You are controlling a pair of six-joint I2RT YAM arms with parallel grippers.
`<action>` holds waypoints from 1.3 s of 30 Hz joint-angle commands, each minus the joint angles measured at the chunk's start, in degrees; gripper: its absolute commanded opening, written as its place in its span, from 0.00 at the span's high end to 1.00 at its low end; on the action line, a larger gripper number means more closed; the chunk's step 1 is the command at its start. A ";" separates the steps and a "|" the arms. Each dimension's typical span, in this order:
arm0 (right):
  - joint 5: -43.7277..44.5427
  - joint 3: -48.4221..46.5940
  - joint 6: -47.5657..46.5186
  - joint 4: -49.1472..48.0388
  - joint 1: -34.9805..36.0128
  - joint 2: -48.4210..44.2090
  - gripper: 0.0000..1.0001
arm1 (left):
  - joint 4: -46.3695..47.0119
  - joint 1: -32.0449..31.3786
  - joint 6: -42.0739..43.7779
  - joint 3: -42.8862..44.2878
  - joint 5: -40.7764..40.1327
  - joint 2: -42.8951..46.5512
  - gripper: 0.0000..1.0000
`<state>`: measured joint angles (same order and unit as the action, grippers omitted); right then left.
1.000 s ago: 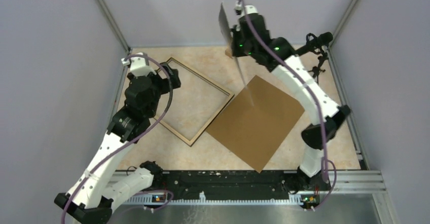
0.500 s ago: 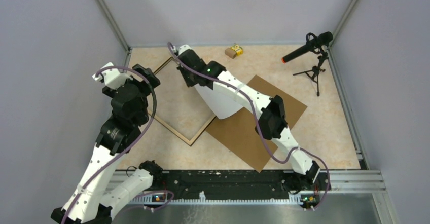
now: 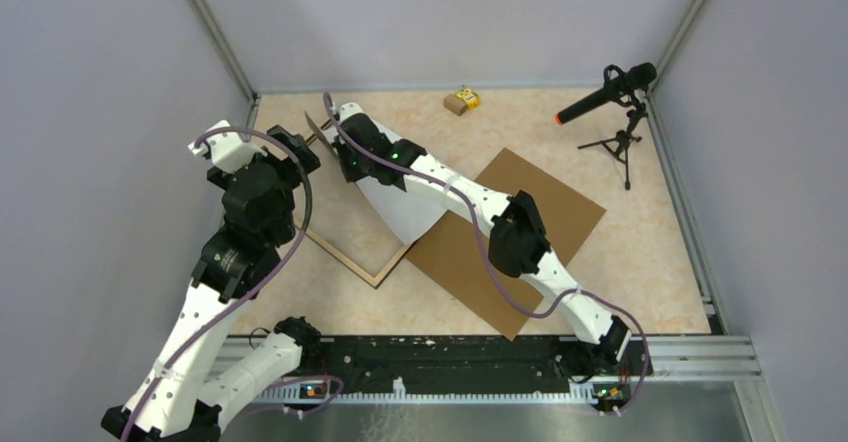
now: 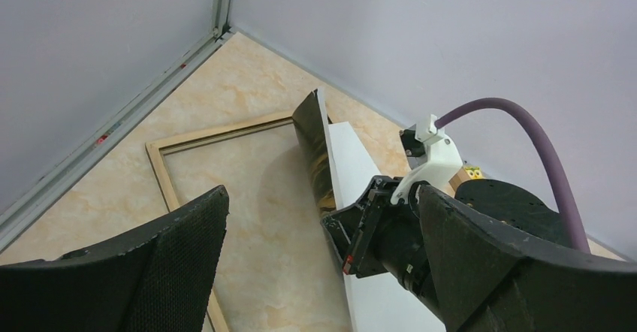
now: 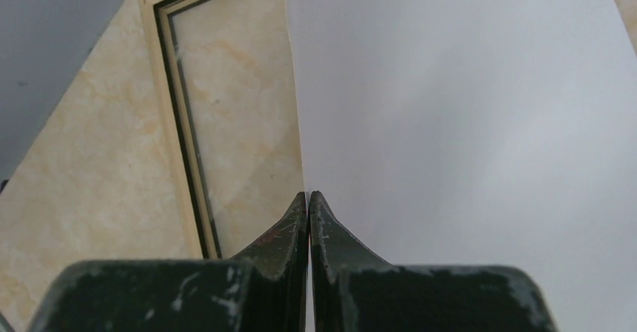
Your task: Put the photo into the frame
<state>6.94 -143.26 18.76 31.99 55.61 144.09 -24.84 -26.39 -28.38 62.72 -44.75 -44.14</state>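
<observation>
The photo (image 3: 402,209) hangs tilted over the frame (image 3: 352,265), its plain white back up and its lower part reaching the frame's right corner. In the left wrist view the photo's (image 4: 311,143) dark glossy face turns toward the wood-rimmed frame (image 4: 158,173). My right gripper (image 3: 345,158) is shut on the photo's upper edge; its own view has both fingers (image 5: 285,230) pinching the sheet (image 5: 466,114) beside the frame (image 5: 177,122). My left gripper (image 3: 298,150) is open and empty at the frame's far left edge, its jaws wide (image 4: 323,197), apart from the photo.
A brown backing board (image 3: 540,232) lies flat right of the frame, partly under the right arm. A small yellow-brown box (image 3: 461,100) sits at the back wall. A microphone on a tripod (image 3: 612,97) stands at the back right. Grey walls close in left, right and rear.
The right arm swung down and left from high at the back, bringing the photo over the frame, then a little further left. The left arm drew back leftward off the frame.
</observation>
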 commanded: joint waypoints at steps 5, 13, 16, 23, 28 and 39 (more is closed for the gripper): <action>-1.32 -0.79 5.81 -5.88 1.51 2.11 1.00 | 1.96 -0.12 1.13 1.22 1.44 -0.04 0.01; 1.66 0.08 9.44 -5.90 2.41 2.55 1.00 | 2.75 -0.68 1.65 0.91 2.24 -0.24 0.01; 3.09 0.26 10.11 -5.90 2.95 2.67 1.00 | 2.78 -0.91 1.66 0.91 2.47 -0.18 0.01; 4.69 0.37 11.71 -6.71 3.22 3.31 1.00 | 3.07 -1.22 1.84 0.65 2.83 -0.02 0.01; 4.56 0.29 12.66 -7.92 3.68 3.76 1.00 | 3.16 -1.42 1.93 0.52 2.74 0.12 0.01; 5.19 -2.11 11.92 -10.94 3.80 6.28 1.00 | 3.55 -1.78 2.27 0.32 2.87 0.00 0.01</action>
<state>11.20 -142.52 30.72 24.53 58.41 148.53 -23.94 -27.88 -26.96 62.70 -42.22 -44.14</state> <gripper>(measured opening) 0.003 0.987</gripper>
